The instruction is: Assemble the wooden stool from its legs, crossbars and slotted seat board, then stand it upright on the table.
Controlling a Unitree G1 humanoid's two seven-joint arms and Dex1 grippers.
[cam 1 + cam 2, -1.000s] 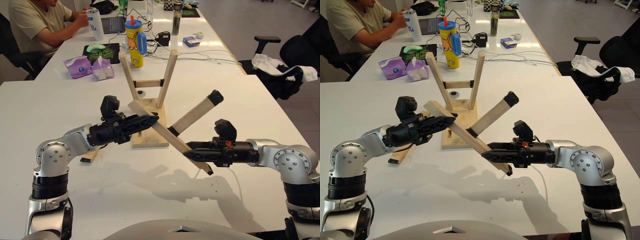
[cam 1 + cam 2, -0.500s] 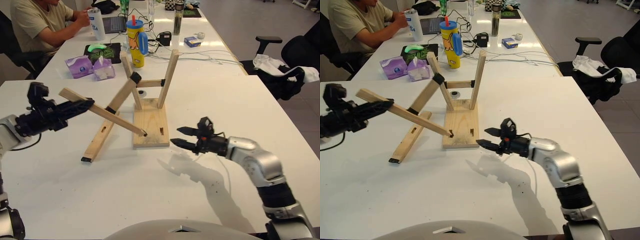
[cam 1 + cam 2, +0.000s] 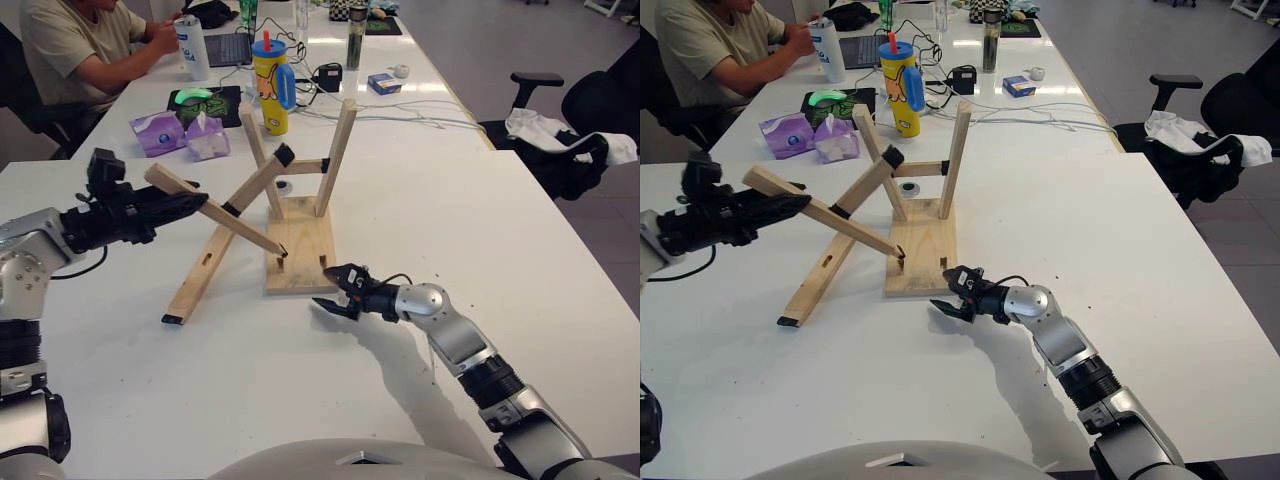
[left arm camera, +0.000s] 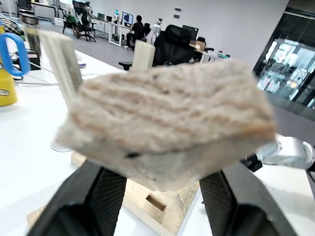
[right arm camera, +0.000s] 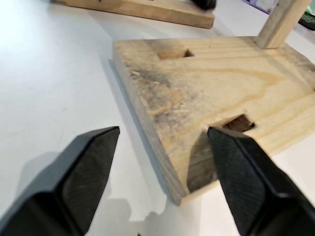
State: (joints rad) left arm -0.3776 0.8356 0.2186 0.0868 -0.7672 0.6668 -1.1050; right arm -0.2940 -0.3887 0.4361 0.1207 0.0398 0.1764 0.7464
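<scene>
Head view: left claw (image 3: 190,200) clamped on a wooden leg (image 3: 250,232), its far tip meeting the seat board (image 3: 300,240) on the desk (image 3: 480,230). Right claw (image 3: 325,287), parted, at the board's 5 o'clock corner. Left wrist: leg end gripped. Right wrist: board corner just ahead.

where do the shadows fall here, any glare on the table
Left eye view: the right pincer casts a soft shadow on the table, no harsh glare. Right wrist view: the claw's finger throws a dark shadow on the seat board's near corner. Left wrist view: the held leg is shaded underneath.
</scene>
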